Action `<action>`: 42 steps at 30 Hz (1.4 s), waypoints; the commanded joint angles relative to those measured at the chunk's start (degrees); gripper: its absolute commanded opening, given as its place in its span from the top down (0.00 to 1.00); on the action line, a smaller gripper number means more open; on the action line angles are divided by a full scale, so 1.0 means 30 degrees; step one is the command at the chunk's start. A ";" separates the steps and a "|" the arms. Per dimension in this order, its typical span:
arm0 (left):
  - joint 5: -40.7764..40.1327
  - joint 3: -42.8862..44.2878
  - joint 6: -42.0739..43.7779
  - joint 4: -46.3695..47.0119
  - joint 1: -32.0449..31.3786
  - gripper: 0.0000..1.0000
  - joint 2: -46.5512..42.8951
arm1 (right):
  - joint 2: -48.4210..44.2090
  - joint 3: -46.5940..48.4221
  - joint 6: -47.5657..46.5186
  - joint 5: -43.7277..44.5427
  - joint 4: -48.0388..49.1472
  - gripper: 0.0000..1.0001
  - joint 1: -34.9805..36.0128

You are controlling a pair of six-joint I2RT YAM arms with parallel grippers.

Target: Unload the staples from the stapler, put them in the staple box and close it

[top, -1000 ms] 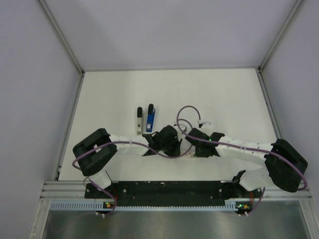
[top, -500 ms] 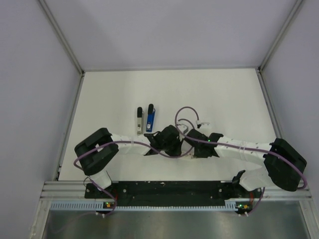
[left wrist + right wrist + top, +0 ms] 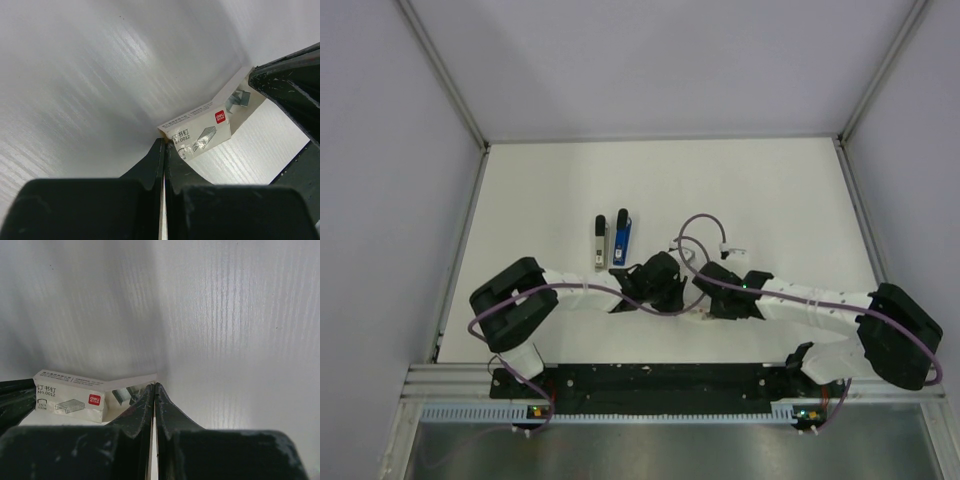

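The blue stapler (image 3: 622,238) lies on the white table ahead of the left arm, beside a grey stapler with a black top. My left gripper (image 3: 164,143) is shut, its tips against the corner of a small white staple box (image 3: 200,132). My right gripper (image 3: 154,385) is shut too, its tips at the edge of the box's open flap (image 3: 131,381). Silvery staples (image 3: 125,395) show inside the open end of the box (image 3: 70,400). From above, both grippers (image 3: 662,275) (image 3: 708,280) meet nose to nose at the table's middle, partly hiding the box.
Purple cables loop over both wrists (image 3: 698,232). A small white connector (image 3: 735,252) sits just behind the right wrist. Grey walls close in the table on the left, right and far sides.
The right arm has shifted slightly, its elbow sliding right and its cable loop moving. The left arm, the blue stapler and the grey stapler stay where they were.
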 commanded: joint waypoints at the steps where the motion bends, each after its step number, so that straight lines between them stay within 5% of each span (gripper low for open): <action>1: -0.0814 -0.1258 -0.0785 -0.1106 -0.0113 1.00 -0.0364 | -0.0939 -0.0581 0.1501 -0.0520 0.0954 1.00 0.0303; 27: -0.3158 -0.4422 -0.5298 0.1002 -0.1167 1.00 -0.3325 | -0.1233 -0.1021 0.3464 -0.0665 0.1041 1.00 0.0976; 42: -0.3772 -0.2960 -0.3572 -0.0048 -0.1314 1.00 -0.2387 | -0.0706 -0.0582 0.2617 -0.0402 0.1218 1.00 0.1299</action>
